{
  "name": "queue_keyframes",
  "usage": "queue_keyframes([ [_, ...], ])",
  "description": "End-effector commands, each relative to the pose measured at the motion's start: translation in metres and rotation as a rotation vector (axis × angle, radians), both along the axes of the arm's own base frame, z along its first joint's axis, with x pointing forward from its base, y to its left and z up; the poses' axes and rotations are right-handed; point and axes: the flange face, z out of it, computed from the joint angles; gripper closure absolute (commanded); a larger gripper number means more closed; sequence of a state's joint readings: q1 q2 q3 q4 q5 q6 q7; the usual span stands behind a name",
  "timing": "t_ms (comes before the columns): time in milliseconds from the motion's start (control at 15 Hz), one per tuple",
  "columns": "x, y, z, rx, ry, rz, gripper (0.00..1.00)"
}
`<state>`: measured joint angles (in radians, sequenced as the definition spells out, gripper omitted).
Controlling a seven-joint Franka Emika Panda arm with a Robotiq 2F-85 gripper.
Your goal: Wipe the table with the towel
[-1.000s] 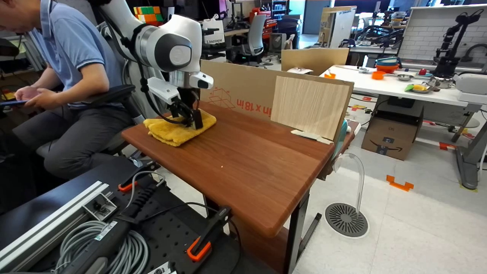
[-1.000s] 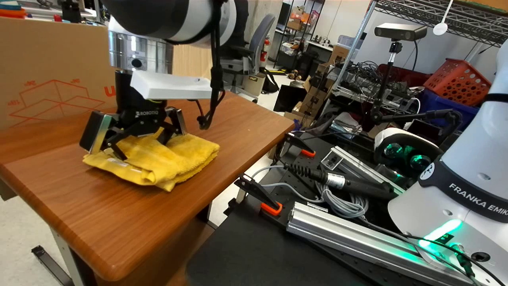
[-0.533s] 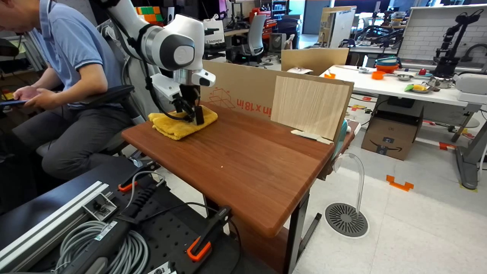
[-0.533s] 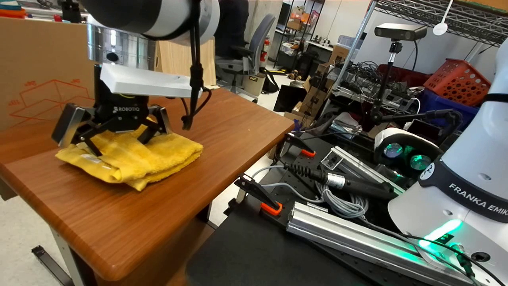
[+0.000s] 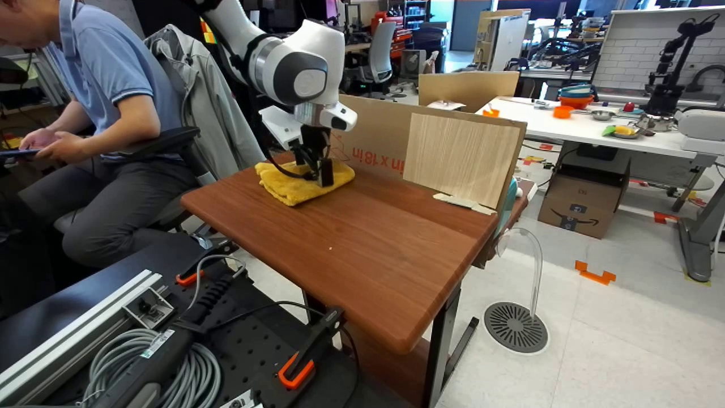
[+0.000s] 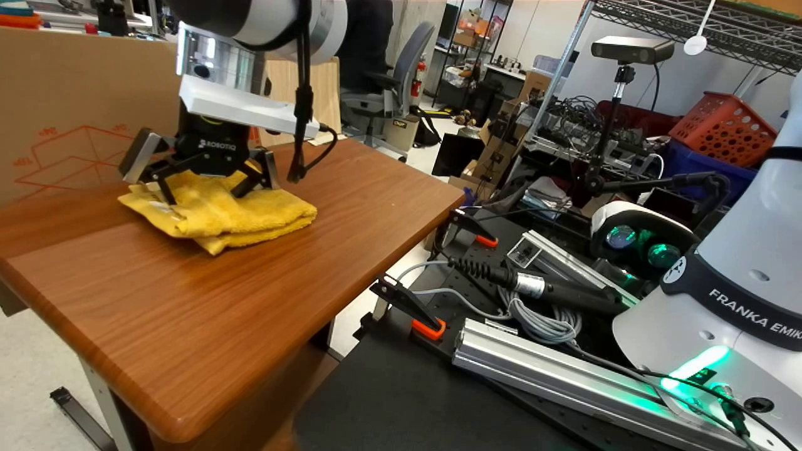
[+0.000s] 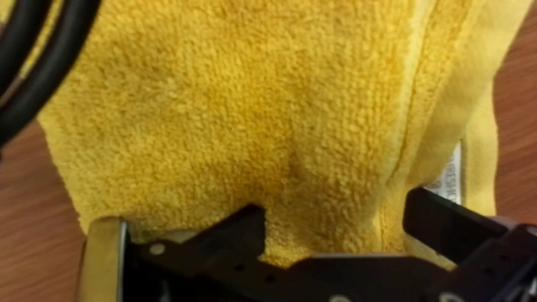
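Evidently the towel (image 5: 294, 191) has slid toward three o'clock in an exterior view, now lying at eleven on the table (image 5: 351, 243); the gripper (image 6: 202, 183), its fingers (image 6: 141, 156) spread wide, seems to press rather than pinch it, so wiping looks under way.

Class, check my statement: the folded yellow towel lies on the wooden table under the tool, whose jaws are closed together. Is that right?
Not quite: the jaws are not closed. An exterior view shows the folded yellow towel lying on the wooden table under the tool, whose jaws stand wide apart.
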<state>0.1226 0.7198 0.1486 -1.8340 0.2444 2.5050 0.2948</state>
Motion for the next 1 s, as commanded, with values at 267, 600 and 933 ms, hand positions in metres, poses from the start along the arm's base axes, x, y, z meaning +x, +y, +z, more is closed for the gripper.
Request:
queue_keyframes([
  [267,0.004,-0.153,-0.023,0.092,0.136,-0.218,0.0],
  [600,-0.001,-0.236,-0.027,0.129,0.161,-0.401,0.0],
  [933,-0.027,-0.273,-0.033,0.118,0.239,-0.462,0.0],
])
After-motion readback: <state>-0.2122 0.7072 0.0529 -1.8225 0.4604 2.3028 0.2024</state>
